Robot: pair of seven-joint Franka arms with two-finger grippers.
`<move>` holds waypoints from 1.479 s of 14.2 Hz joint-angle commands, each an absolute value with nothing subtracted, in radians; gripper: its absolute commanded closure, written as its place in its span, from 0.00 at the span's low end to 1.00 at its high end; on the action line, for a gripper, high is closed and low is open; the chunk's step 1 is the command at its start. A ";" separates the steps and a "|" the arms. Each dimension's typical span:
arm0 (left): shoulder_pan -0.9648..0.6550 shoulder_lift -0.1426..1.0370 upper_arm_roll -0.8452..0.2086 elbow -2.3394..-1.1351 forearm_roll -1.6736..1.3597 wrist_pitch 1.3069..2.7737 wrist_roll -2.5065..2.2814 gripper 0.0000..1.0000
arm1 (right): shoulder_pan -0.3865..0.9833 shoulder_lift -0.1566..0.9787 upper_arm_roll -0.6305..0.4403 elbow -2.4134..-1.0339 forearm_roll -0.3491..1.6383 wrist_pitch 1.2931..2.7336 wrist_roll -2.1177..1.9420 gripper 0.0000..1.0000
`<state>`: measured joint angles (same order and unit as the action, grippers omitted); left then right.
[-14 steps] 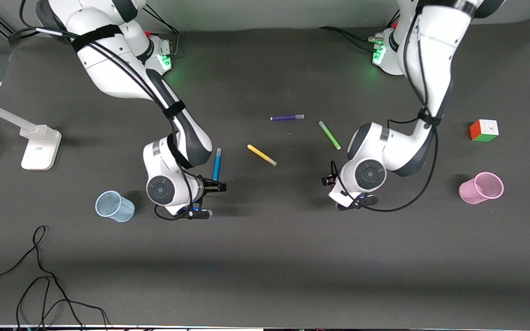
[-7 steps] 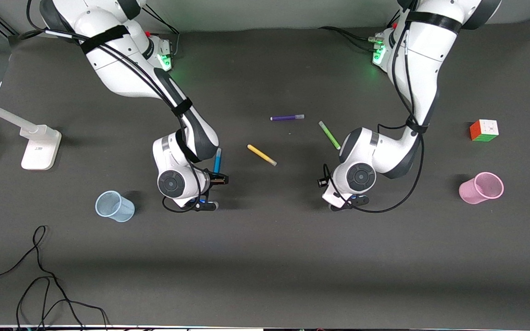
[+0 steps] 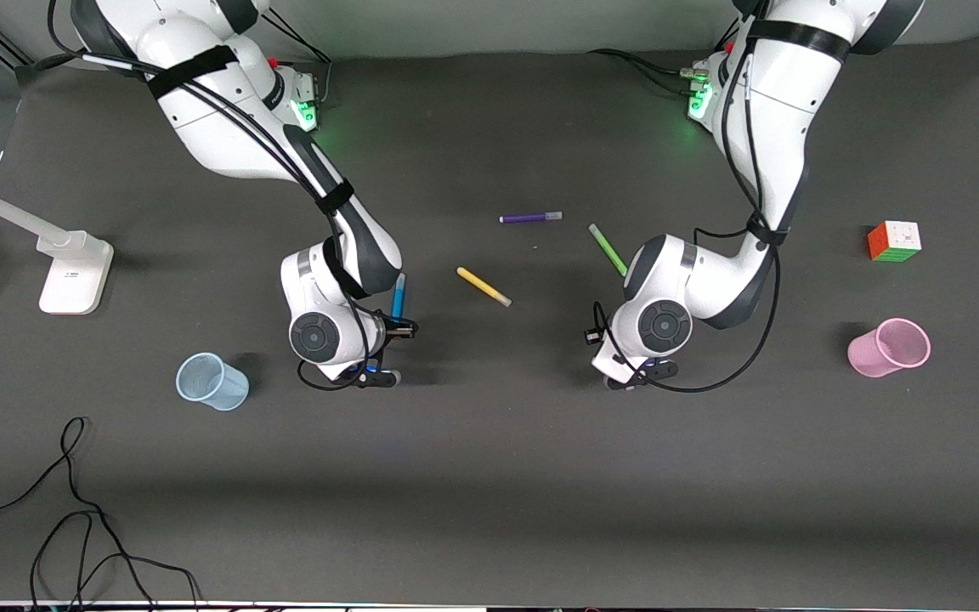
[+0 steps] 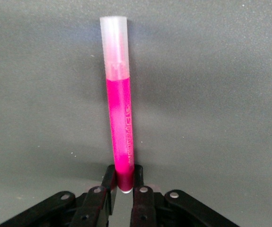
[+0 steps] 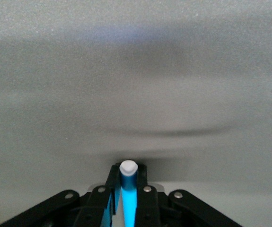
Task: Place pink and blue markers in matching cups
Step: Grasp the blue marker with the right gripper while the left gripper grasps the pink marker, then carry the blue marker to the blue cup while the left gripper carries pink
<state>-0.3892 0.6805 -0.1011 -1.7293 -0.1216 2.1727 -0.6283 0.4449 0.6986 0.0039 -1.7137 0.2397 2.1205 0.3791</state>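
My right gripper (image 3: 403, 326) is shut on the blue marker (image 3: 399, 297), over the table between the blue cup (image 3: 212, 382) and the yellow pen. In the right wrist view the marker's pale end (image 5: 128, 168) pokes out between the right gripper's (image 5: 127, 173) fingers. My left gripper (image 3: 595, 335) is shut on the pink marker, which my wrist hides in the front view. In the left wrist view the left gripper (image 4: 122, 176) pinches one end of the pink marker (image 4: 120, 123), pale cap pointing away. The pink cup (image 3: 889, 347) stands toward the left arm's end.
A yellow pen (image 3: 483, 286), a purple pen (image 3: 530, 218) and a green pen (image 3: 607, 247) lie mid-table. A colour cube (image 3: 894, 240) sits farther from the camera than the pink cup. A white lamp base (image 3: 75, 272) and loose cables (image 3: 73, 510) are at the right arm's end.
Both wrists have shifted slightly, the right one toward the table's middle, the left one toward the right arm's end. Both grippers have closed.
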 commanded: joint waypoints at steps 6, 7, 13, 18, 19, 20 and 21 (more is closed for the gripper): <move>-0.367 0.456 -0.072 -1.732 -0.121 1.895 -0.640 1.00 | 0.449 0.540 -0.061 -1.746 0.244 2.074 0.359 1.00; -0.345 0.413 -0.072 -1.726 -0.117 1.825 -0.628 1.00 | 0.449 0.514 -0.086 -1.746 0.239 2.074 0.335 1.00; -0.123 0.362 -0.071 -1.481 -0.020 1.271 -0.274 1.00 | 0.454 0.292 -0.202 -1.837 0.047 2.170 0.279 1.00; 0.089 0.377 -0.071 -1.440 0.197 1.161 0.165 1.00 | 0.454 0.175 -0.325 -1.884 -0.003 2.264 0.033 1.00; 0.130 0.396 -0.071 -1.442 0.230 1.164 0.228 1.00 | 0.454 0.158 -0.346 -1.900 -0.005 2.296 -0.035 1.00; 0.162 0.425 -0.071 -1.442 0.259 1.173 0.267 1.00 | 0.456 0.141 -0.369 -1.922 -0.005 2.342 -0.095 1.00; 0.178 0.460 -0.071 -1.442 0.293 1.183 0.288 1.00 | 0.454 0.129 -0.386 -1.948 -0.005 2.391 -0.148 1.00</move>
<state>0.1436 0.3816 -0.0553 -1.4719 0.2331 1.1913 0.2189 0.4418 0.1864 -0.3535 -1.8647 0.0199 2.3001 -0.0476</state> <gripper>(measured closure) 0.819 0.828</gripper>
